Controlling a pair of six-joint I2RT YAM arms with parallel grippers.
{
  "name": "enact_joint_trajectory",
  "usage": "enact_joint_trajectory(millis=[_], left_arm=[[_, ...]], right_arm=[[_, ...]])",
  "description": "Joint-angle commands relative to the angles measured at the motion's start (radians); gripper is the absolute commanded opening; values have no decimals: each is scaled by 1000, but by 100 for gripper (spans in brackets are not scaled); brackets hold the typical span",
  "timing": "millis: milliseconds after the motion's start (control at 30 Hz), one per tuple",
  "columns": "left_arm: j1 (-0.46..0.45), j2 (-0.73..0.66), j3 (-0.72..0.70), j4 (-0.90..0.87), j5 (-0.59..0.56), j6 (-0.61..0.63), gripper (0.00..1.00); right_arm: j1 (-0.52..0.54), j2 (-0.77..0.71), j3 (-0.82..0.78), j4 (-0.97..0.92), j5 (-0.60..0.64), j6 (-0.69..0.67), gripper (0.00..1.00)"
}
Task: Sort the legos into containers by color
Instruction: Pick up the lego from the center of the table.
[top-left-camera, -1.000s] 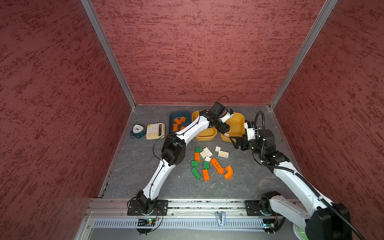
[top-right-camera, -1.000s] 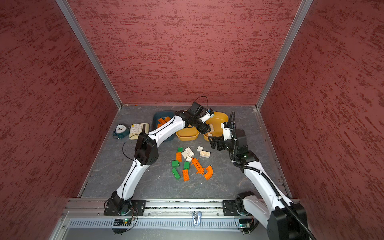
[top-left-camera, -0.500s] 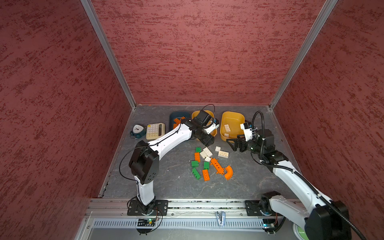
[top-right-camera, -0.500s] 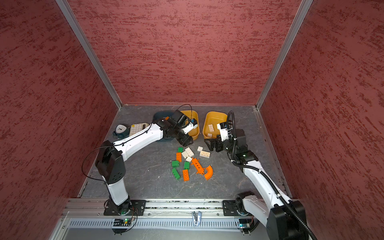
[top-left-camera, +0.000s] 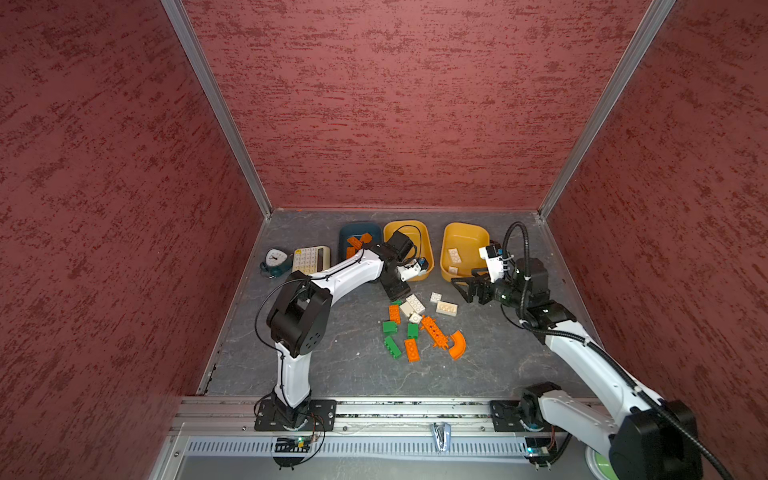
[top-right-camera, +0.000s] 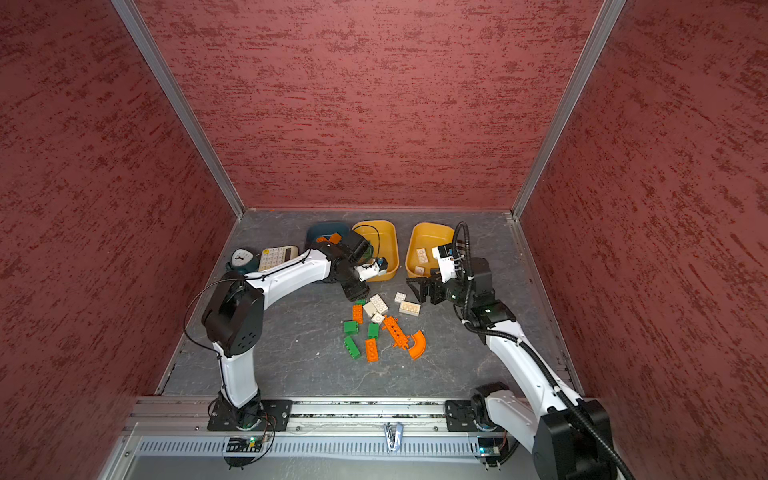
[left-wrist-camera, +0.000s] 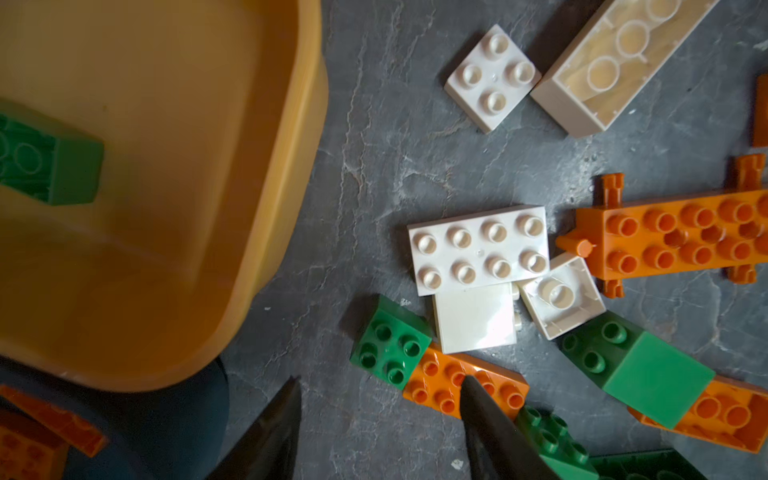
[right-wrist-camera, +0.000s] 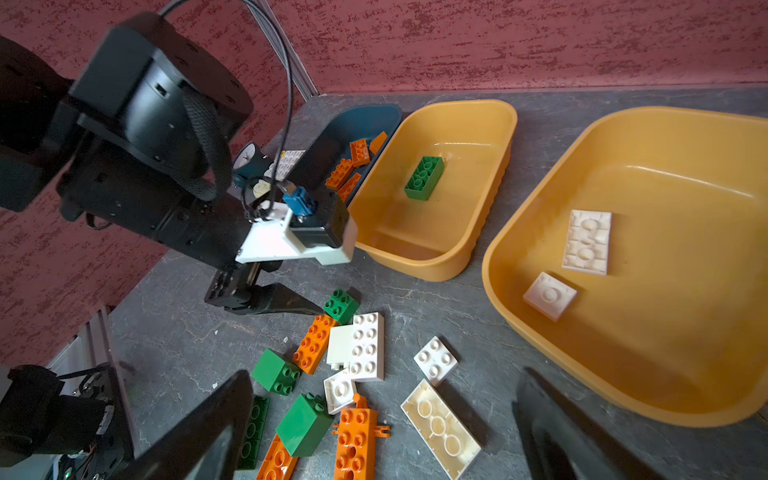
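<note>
Hovering low at the far edge of the loose pile, the left gripper (left-wrist-camera: 380, 380) has its jaws apart with nothing between them. One finger (left-wrist-camera: 490, 419) overlaps an orange two-by-four brick (left-wrist-camera: 436, 388), and a small green two-by-two brick (left-wrist-camera: 390, 343) lies just ahead, touching that orange one. Which of the two it is lining up on I cannot tell. The green seems likelier, since the middle yellow tub (left-wrist-camera: 307, 124) is right beside it and already holds one green brick (right-wrist-camera: 424, 178).

The sorting scheme reads plainly from the tubs: orange bricks lie in the dark teal tub (right-wrist-camera: 365, 120), green in the middle yellow one, and two white pieces (right-wrist-camera: 587, 242) rest in the right yellow tub (right-wrist-camera: 665, 332). Each arm appears stationed by the tubs nearest it. The right gripper (top-left-camera: 463, 290) is spread wide and empty, hanging close to the white two-by-two plate (right-wrist-camera: 435, 360) and the upturned cream brick (right-wrist-camera: 440, 428) — a short carry to the white tub.

Most legos lie unsorted on the table (top-left-camera: 332, 357): greens, whites and oranges, including the long holed orange piece (top-left-camera: 434, 330) and the orange arc (top-left-camera: 457, 344). Crowding looks like the risk — bricks touch one another, so closing fingers could nudge a neighbour.
</note>
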Motion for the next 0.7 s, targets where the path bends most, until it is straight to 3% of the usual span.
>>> enact_joint_trajectory(millis=[0, 667], left_arm=[[-2, 36, 36, -29, -6, 74, 59], [4, 142, 79, -74, -25, 107, 45]], right_arm=[[5, 1, -14, 28, -19, -25, 99], [6, 8, -19, 23, -16, -28, 99]])
